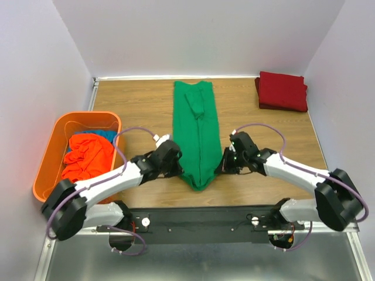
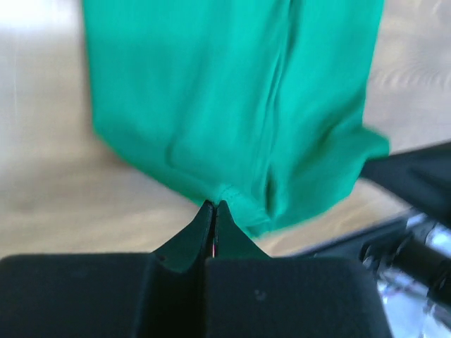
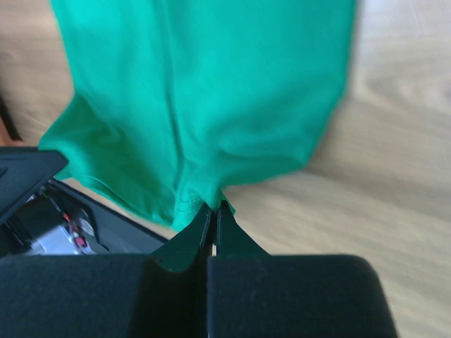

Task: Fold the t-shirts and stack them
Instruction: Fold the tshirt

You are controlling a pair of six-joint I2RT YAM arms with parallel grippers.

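- Green cotton is lying in front of me: the green t-shirt (image 1: 197,132), folded into a long narrow strip, is stretching along the middle of the wooden table (image 1: 135,105), running from the far edge toward my bases, with its near end narrowing to a rounded tip.
- I am pinching that near end from both sides, my two arms reaching inward and facing each other across the strip.
- My left gripper (image 2: 215,211) is clamping down tight, its jaws meeting with no gap, and the hem of the green t-shirt is sitting caught right at the tips. In the left wrist view the cloth is bunching a little there.
- My right gripper (image 3: 213,211) is doing the same on the opposite edge: its jaws are pressing together with a small fold of the green fabric nipped between the tips.
- The dark red t-shirt (image 1: 282,91) is resting neatly folded in the far right corner of the table, well apart from the green one.
- The orange bin (image 1: 51,153) is sitting at the table's left edge, beside my left arm. It is holding the orange-red t-shirt (image 1: 88,155) in a crumpled heap, with the blue t-shirt (image 1: 96,136) peeking out behind it.
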